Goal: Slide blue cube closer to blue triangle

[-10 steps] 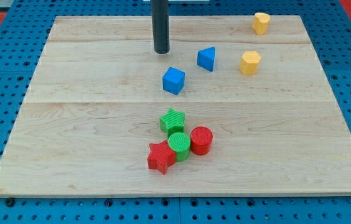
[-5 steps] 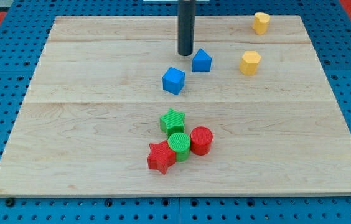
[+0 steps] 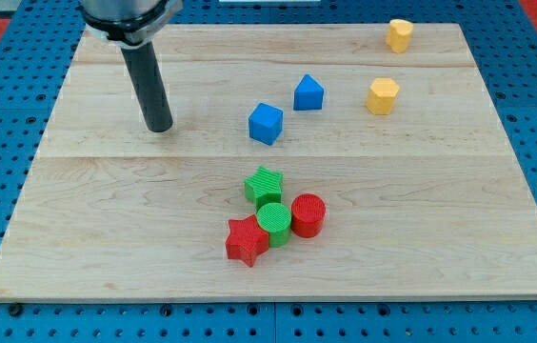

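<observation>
1. Tool: the arm carries no pincer, so there is no open, closed or gripping state to record. It ends in a straight dark rod, and my tip rests on the wooden board in its upper left part.

2. Tip position: my tip stands well to the view's left of the blue cube, at about the same height in the view, with bare wood between them. It touches no block.

3. Task items: the blue cube sits near the board's centre, slightly toward the view's top. The blue triangle lies just up and to the view's right of it. The two are near each other but apart; a narrow strip of board shows between them.

4. Yellow blocks: one yellow block lies to the view's right of the blue triangle, apart from it. A second yellow block sits near the board's top edge, toward the right corner. Their exact shapes cannot be made out with certainty.

5. Lower cluster: below the blue cube, a green star, a green cylinder, a red cylinder and a red star are packed together, each touching or just beside its neighbour. This cluster is well apart from the blue blocks.

6. Surroundings: the board rests on a blue perforated surface.
</observation>
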`<state>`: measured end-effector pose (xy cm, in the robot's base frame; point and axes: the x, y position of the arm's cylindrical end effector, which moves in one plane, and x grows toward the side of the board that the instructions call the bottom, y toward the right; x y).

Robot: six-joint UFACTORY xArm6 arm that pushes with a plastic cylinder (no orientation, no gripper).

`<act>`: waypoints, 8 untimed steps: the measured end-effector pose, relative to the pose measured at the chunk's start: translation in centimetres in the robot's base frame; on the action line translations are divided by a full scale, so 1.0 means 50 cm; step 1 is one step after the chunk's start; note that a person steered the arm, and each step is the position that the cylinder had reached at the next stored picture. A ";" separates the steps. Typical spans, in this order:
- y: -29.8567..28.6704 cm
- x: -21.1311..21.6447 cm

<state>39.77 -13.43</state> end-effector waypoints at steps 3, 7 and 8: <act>0.229 0.052; 0.715 -0.011; 0.724 -0.099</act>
<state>34.80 22.79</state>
